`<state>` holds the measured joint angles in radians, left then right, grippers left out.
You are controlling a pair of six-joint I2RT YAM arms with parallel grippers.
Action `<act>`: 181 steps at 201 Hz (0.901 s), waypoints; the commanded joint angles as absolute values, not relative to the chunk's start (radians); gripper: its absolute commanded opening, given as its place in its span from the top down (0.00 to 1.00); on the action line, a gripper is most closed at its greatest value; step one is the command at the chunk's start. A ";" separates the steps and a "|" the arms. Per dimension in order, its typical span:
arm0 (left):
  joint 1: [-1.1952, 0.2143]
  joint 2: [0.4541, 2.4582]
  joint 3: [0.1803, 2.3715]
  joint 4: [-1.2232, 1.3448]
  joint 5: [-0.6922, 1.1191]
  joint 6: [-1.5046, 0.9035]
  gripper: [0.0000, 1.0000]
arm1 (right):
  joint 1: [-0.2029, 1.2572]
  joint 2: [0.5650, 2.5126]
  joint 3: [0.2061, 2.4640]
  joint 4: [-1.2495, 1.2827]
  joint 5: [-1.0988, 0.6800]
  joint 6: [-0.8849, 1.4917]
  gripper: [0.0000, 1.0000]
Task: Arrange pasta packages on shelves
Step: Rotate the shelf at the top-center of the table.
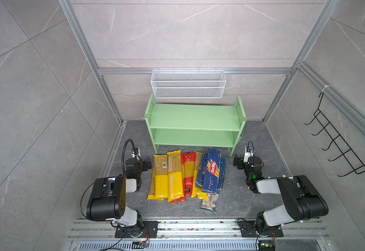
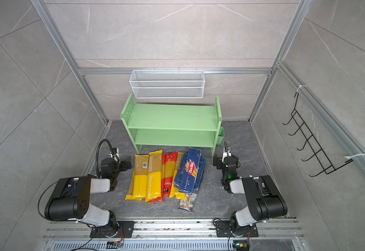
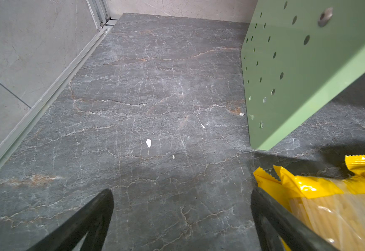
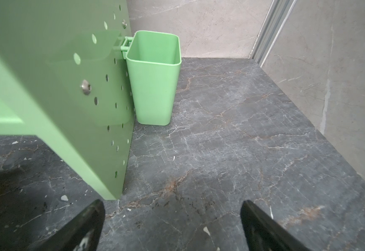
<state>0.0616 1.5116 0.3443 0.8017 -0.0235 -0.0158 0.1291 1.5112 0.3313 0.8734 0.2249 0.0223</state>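
Several pasta packages lie side by side on the dark floor in front of the shelves (image 1: pixel 194 118): yellow spaghetti bags (image 1: pixel 161 176), a red bag (image 1: pixel 188 171), dark blue Barilla packs (image 1: pixel 212 171) stacked at the right, and a clear bag (image 1: pixel 209 202) nearest the front. Both boards of the light green shelves (image 2: pixel 173 118) are bare. My left gripper (image 1: pixel 148 163) is open just left of the yellow bags, one finger beside a yellow bag (image 3: pixel 329 206). My right gripper (image 1: pixel 237 162) is open by the shelves' right leg (image 4: pixel 103 173), holding nothing.
A white wire basket (image 1: pixel 188 83) hangs on the back wall above the shelves. A black hook rack (image 1: pixel 338 141) hangs on the right wall. A green cup (image 4: pixel 155 87) is clipped to the shelves' right side panel. Aluminium rails edge the floor.
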 commanded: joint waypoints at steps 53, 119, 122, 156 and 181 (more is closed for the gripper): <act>0.068 1.511 0.367 0.853 -0.016 -0.011 0.00 | 0.135 1.519 0.350 0.901 0.241 0.019 0.01; 0.068 1.512 0.366 0.854 -0.015 -0.011 0.00 | 0.135 1.519 0.350 0.901 0.241 0.019 0.01; 0.069 1.512 0.367 0.854 -0.016 -0.012 0.00 | 0.134 1.519 0.350 0.901 0.241 0.019 0.01; 0.068 1.509 0.362 0.860 -0.018 -0.010 0.00 | 0.141 1.505 0.351 0.895 0.262 0.013 0.01; 0.065 1.414 0.435 0.666 -0.041 -0.015 0.00 | 0.159 1.482 0.342 0.894 0.291 0.008 0.01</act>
<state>0.0616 1.5059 0.3527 0.7776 -0.0242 -0.0158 0.1390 1.5047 0.3340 0.8650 0.2466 0.0219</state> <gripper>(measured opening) 0.997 0.993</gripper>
